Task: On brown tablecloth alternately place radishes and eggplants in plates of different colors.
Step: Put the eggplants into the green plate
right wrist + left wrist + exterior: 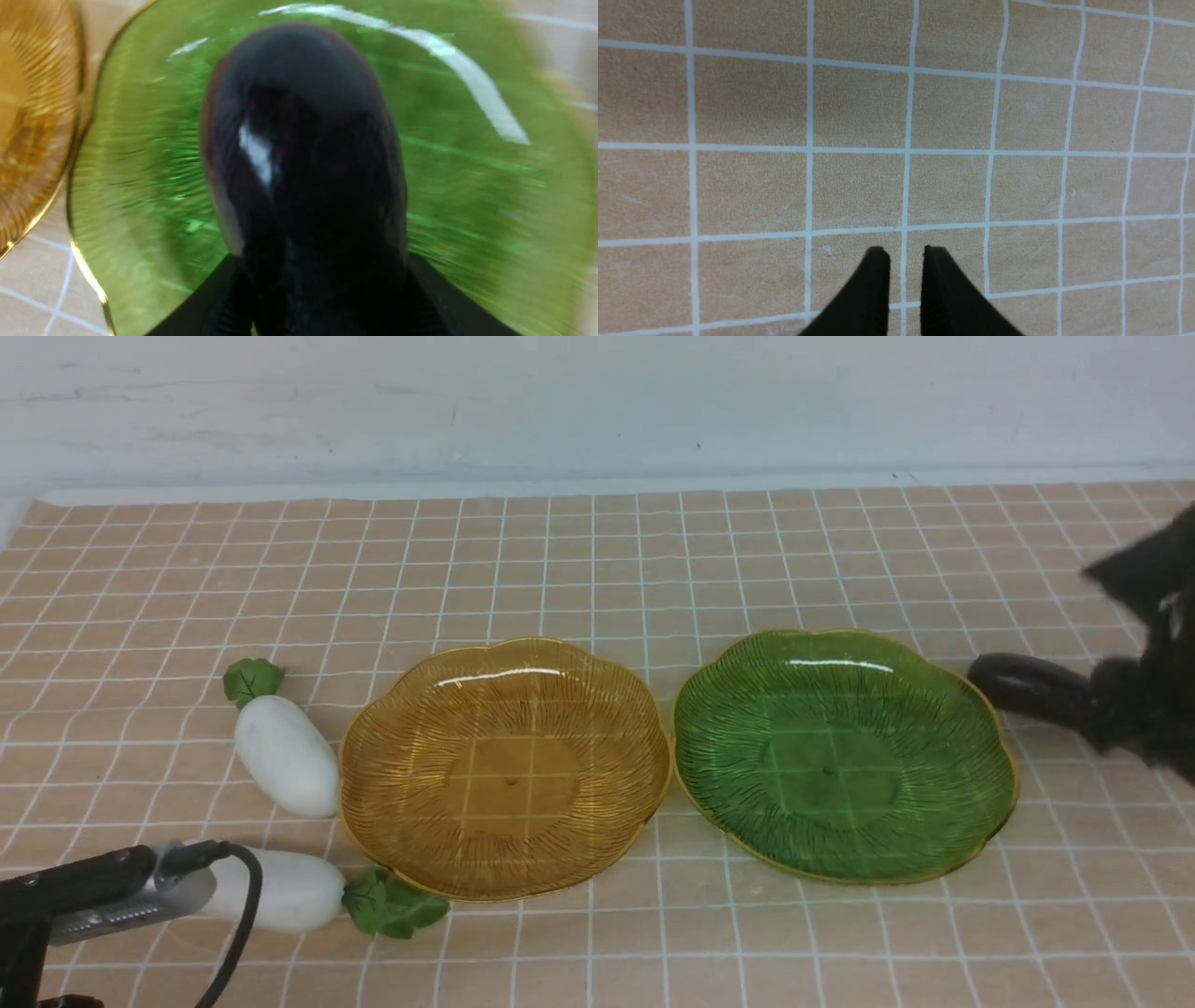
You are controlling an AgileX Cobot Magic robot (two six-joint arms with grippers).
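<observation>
The left claw [906, 254] is standing narrowly parted over the cloth [859, 186]. One radish [287, 756] is lying just beside the amber plate [509, 775]; another [285, 891], partly hidden, is lying nearer. The green plate [831, 775] is sitting empty. At its right, the right claw [327, 284] is gripping the dark eggplant [1027, 686], seemingly raised, though blur is obscuring this.
</observation>
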